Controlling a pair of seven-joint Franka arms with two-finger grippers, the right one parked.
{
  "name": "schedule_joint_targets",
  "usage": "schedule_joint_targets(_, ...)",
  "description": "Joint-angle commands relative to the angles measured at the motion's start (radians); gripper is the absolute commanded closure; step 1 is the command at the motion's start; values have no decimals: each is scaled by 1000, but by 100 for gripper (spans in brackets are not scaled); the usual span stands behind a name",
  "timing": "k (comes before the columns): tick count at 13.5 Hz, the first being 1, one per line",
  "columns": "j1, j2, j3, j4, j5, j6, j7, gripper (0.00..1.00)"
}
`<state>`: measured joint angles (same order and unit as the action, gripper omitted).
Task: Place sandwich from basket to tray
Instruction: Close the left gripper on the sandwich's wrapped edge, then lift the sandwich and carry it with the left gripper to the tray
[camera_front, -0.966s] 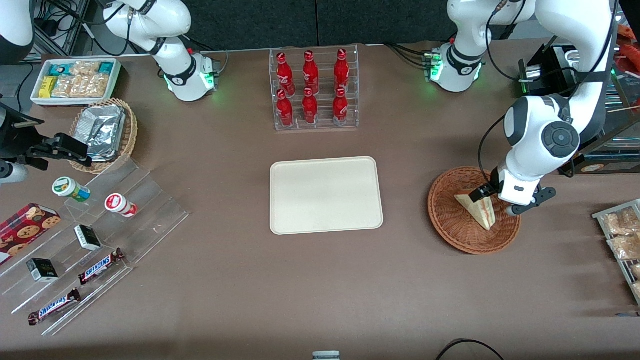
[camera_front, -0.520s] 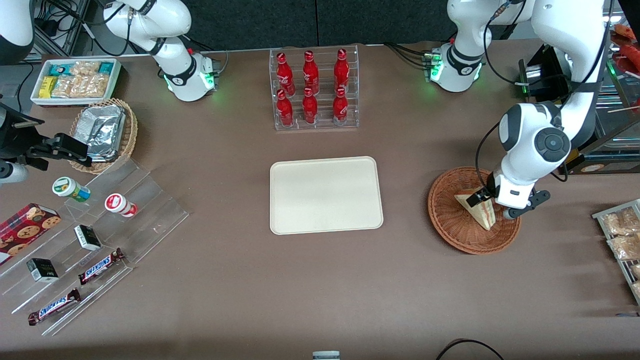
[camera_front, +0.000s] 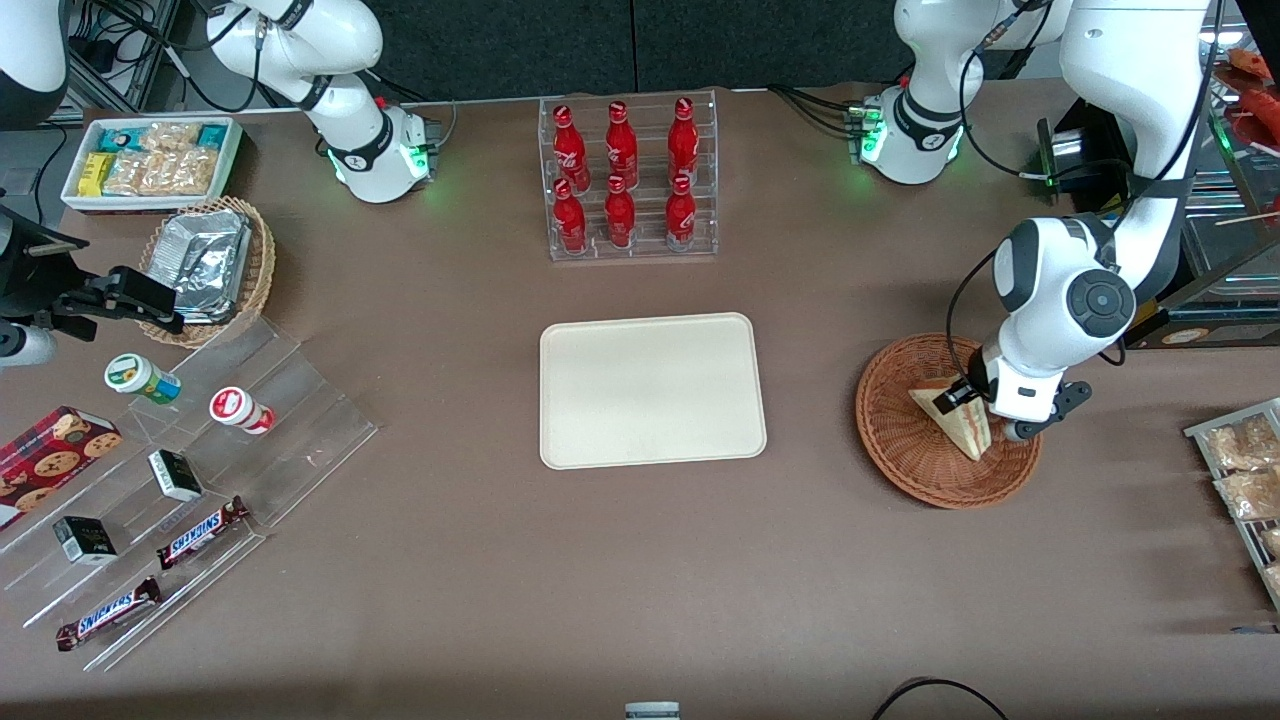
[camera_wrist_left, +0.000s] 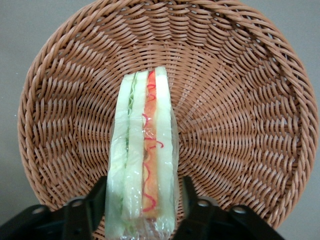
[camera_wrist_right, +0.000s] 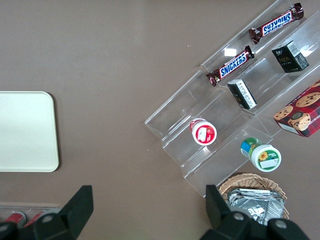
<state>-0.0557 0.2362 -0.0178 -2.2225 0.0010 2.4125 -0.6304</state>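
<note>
The sandwich (camera_front: 962, 428) (camera_wrist_left: 145, 160), a plastic-wrapped wedge with red, white and green layers, stands on edge in the reddish-brown wicker basket (camera_front: 900, 440) (camera_wrist_left: 240, 100). My left gripper (camera_front: 982, 408) (camera_wrist_left: 144, 200) is down in the basket, open, with one black finger (camera_wrist_left: 97, 200) on each side of the sandwich's wide end. One finger is at the wrap and the second stands a little apart from it. The cream-white tray (camera_front: 650, 390) (camera_wrist_right: 25, 130) lies flat mid-table with nothing on it, toward the parked arm's end from the basket.
A clear rack of red bottles (camera_front: 630, 180) stands farther from the front camera than the tray. A rack of snack bags (camera_front: 1245, 480) sits at the working arm's table edge. A foil-packet basket (camera_front: 210, 265), a white snack box (camera_front: 150, 160) and an acrylic stand (camera_front: 190, 450) sit at the parked arm's end.
The left arm's wrist has shifted slightly toward the tray and settled lower over the sandwich. The sandwich and basket have not moved.
</note>
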Motion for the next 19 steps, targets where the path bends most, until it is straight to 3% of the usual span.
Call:
schedule_joint_targets(1,7,-3,-4,-11,-9,19,-18,100)
schedule_joint_targets(9,-10,-29,-8,112,7,-208,-3,100)
schedule_joint_targets(14,-131,-54,-14,233,8,-374,35,100)
schedule_joint_targets(19,-327,-34,-19,268,-6,-365,87,100)
